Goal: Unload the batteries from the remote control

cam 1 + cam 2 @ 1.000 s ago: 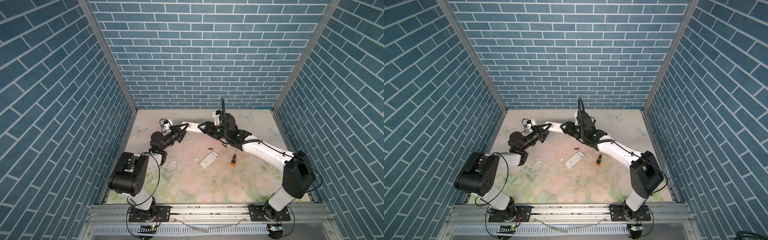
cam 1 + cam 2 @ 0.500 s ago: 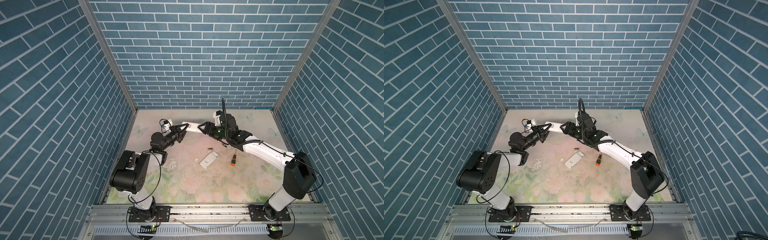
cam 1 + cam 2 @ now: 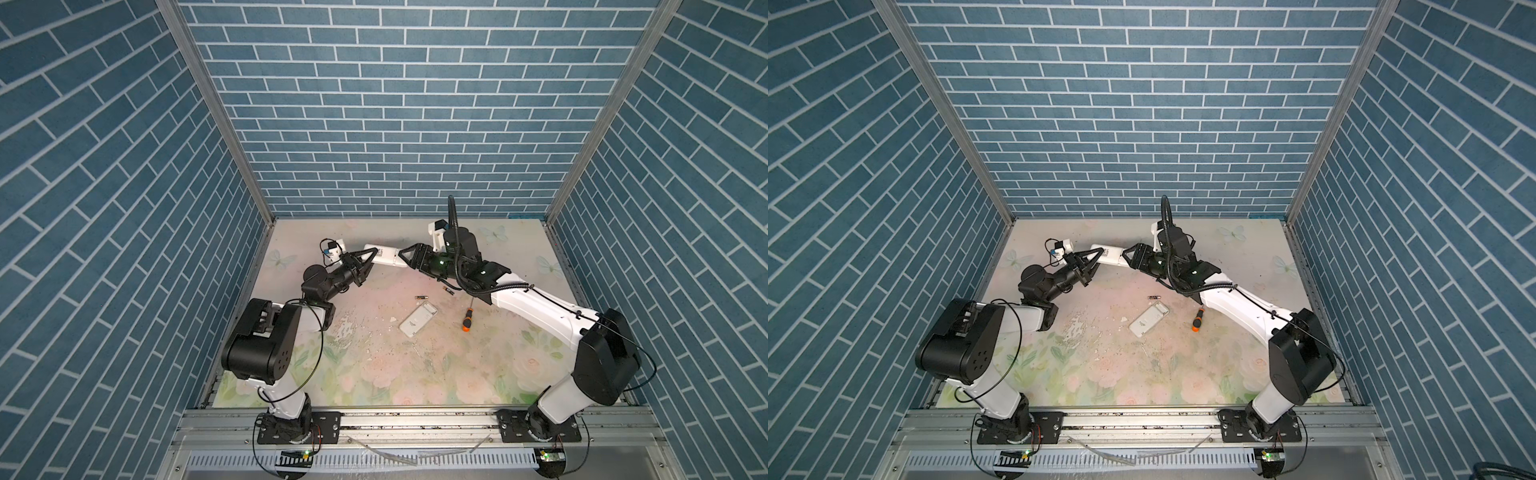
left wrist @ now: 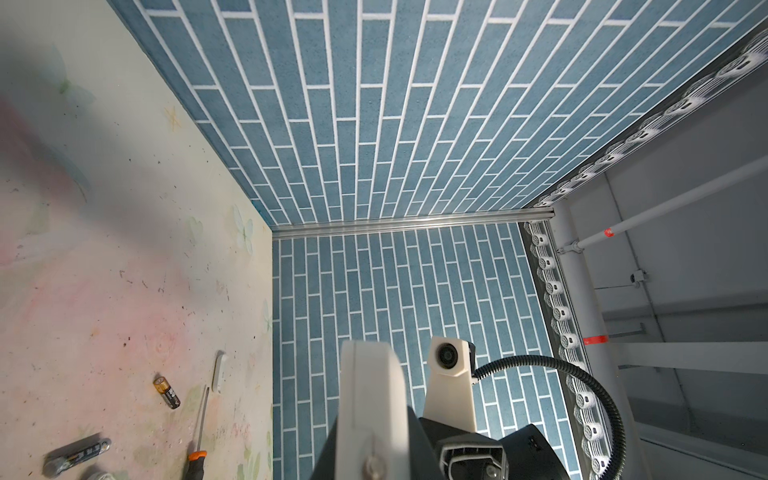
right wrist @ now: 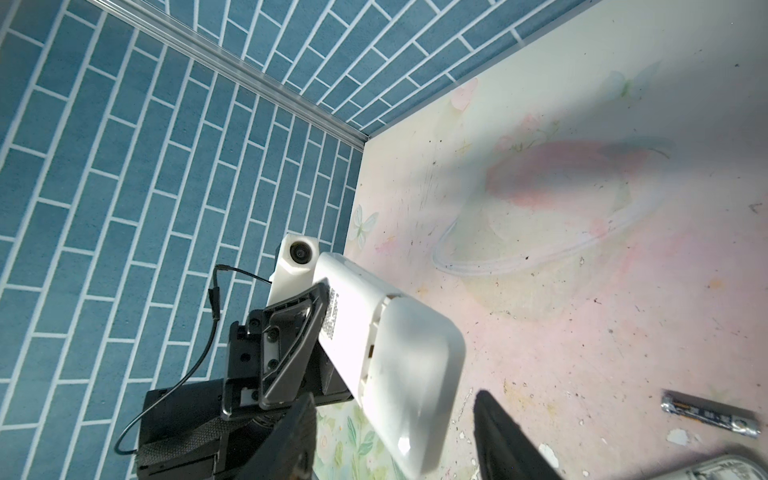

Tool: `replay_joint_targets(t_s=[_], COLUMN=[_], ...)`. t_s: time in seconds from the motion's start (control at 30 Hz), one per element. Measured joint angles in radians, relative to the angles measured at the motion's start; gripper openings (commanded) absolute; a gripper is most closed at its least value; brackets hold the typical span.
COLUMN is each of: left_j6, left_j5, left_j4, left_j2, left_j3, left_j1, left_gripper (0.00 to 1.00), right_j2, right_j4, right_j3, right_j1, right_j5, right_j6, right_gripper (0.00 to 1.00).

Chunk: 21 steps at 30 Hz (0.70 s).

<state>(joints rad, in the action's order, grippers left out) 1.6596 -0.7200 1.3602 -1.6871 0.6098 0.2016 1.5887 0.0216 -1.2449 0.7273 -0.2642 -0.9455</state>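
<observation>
Both arms are up at the far middle, with the remote control (image 3: 386,255) hanging in the air between them. The left pincer (image 3: 371,259) is pinching the remote's left end. The right wrist view shows one of its black fingers (image 5: 291,332) flat against the white casing (image 5: 374,332).

The right pincer (image 3: 404,259) straddles the remote's right end. Its jaws are spread, and the right wrist view shows slivers of the surface between each finger (image 5: 503,432) and the casing. The battery bay faces away in every view, so what is inside cannot be told.

Down on the surface (image 3: 374,374), one battery (image 3: 421,297) lies loose in the middle. A second battery (image 3: 448,289) sits to its right, just under the right arm. Nearer, a white rectangular plastic piece (image 3: 418,318) lies flat at an angle. Right of that is an orange-and-black-handled screwdriver (image 3: 467,318), apart from the piece.

The surface is pale with a pink and green floral print, scuffed and speckled. Blue brick-pattern walls (image 3: 395,104) close it in on the left, right and far sides. An aluminium rail (image 3: 415,419) along the near edge carries both arm bases.

Against a second ago, both arms have shifted slightly. The remote is slung between the same two pincers, and the batteries, white piece and screwdriver are in the same spots.
</observation>
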Motion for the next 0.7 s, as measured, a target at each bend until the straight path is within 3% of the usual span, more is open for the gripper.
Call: replay_joint_targets(t_s=[0.23,0.7], left_j6=[0.000,-0.009], left_j5=[0.000,-0.003], left_j4=[0.000,0.000], left_j2=[0.000,0.000], left_j3=[-0.010,-0.010], left_j1=[0.000,0.000], left_gripper=[0.00,0.00], right_j2=[0.000,0.015], right_j4=[0.001,0.028], right_j3=[0.004,0.023], right_j1=[-0.001,-0.003], right_j5=[-0.003,-0.014], right_j6=[-0.001,-0.036], right_gripper=[0.53,0.51])
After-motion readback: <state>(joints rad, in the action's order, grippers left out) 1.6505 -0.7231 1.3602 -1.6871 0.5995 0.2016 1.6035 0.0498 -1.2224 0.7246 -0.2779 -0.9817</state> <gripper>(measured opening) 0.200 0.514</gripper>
